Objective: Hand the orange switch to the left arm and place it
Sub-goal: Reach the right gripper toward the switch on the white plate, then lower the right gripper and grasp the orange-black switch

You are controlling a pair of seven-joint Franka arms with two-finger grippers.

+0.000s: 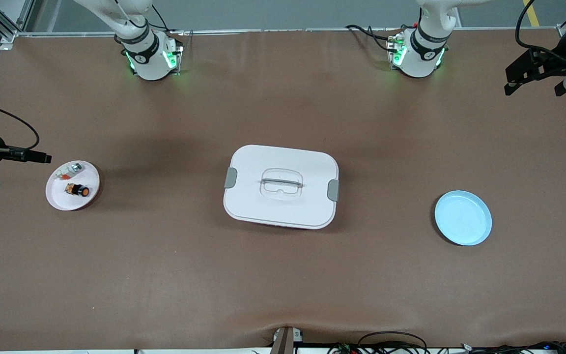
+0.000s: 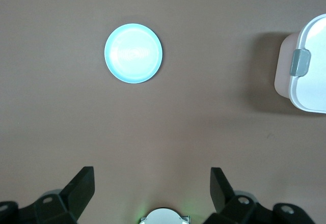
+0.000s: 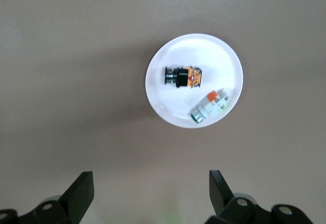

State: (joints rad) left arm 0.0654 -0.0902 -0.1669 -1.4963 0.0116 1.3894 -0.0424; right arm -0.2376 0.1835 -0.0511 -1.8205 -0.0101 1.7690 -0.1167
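Note:
The orange switch (image 1: 77,190) lies on its side on a small white plate (image 1: 59,196) at the right arm's end of the table; it is a small black cylinder with an orange cap. In the right wrist view the orange switch (image 3: 183,77) shows well below my right gripper (image 3: 150,180), which hangs open and empty high above the table beside the plate. The white box (image 1: 281,186) with grey latches stands closed at the table's middle. My left gripper (image 1: 533,81) hangs open and empty high over the left arm's end of the table; its fingertips (image 2: 86,175) frame bare tabletop.
A silver-white part with a red bit (image 3: 210,105) shares the white plate (image 3: 168,96) with the switch. An empty light-blue plate (image 1: 463,218) sits toward the left arm's end, nearer the front camera than the box; the left wrist view shows this blue plate (image 2: 133,53) and a box corner (image 2: 310,66). Cables run along the table's front edge.

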